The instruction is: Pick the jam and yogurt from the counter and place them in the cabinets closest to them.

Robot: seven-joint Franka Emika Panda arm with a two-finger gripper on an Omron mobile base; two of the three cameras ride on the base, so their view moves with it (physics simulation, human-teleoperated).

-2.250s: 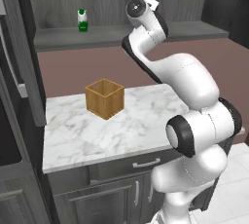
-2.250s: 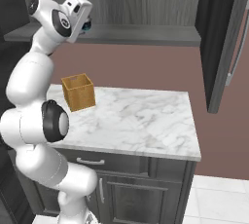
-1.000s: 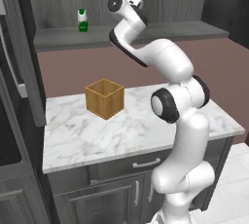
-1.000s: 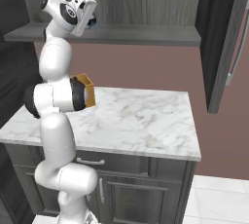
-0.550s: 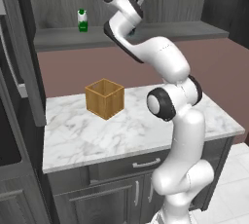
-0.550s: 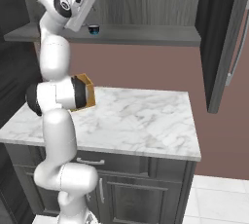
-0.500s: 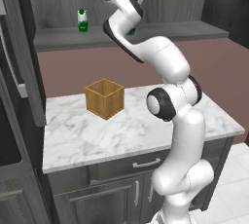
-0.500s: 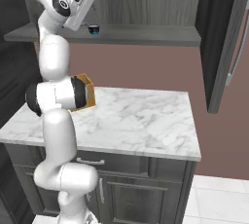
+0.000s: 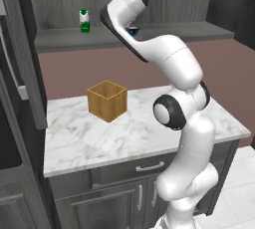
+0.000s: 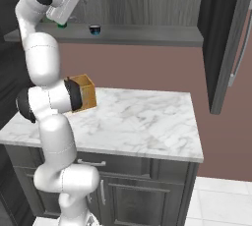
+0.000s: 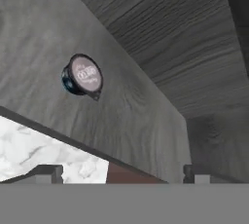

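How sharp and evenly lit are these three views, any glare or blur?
Left base view: flat, even light, no glare, soft shadow beside the wooden box. Right base view: sharp, the shelf evenly lit. Hand view: slightly soft, the small dark cup casting a faint shadow.

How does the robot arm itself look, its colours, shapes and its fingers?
The arm is made of glossy white rounded segments with dark grey to black joint rings. Its hand is a boxy white block. The fingers are small, dark and squarish. No cables or markings are visible.

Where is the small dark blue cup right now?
The small dark blue cup stands on the grey cabinet shelf above the counter, right of the green bottle, apart from the open pincer.
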